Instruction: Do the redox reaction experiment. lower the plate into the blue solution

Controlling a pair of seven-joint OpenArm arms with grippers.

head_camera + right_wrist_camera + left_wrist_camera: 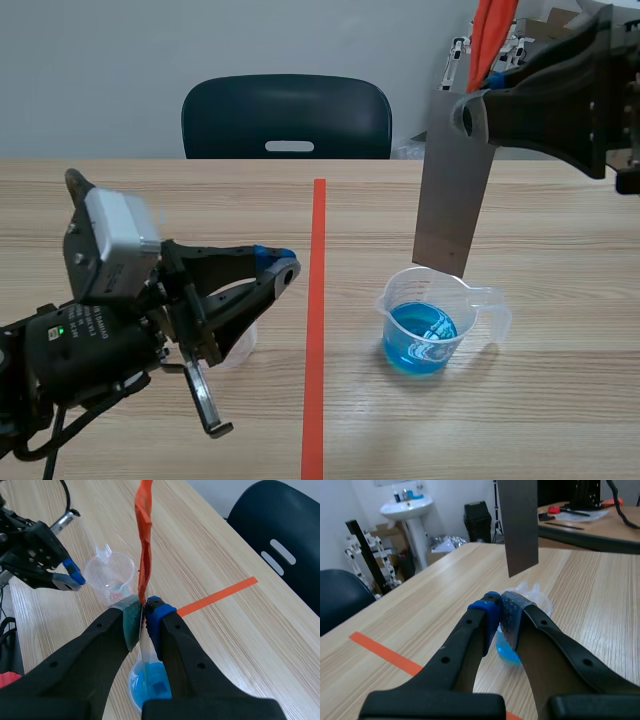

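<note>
One raised right hand pinches the grey plate upright above the blue solution; the low left hand is pressed together.

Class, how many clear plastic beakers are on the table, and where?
2. The beaker of blue solution stands under the plate held by the right gripper; the second beaker sits beside the left gripper, partly hidden.

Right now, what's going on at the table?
The right gripper is shut on a grey plate, holding it upright over the beaker of blue solution. Its lower edge hangs near the rim, apparently not yet in the liquid. The left gripper is shut on nothing, beside a clear cup.
</note>
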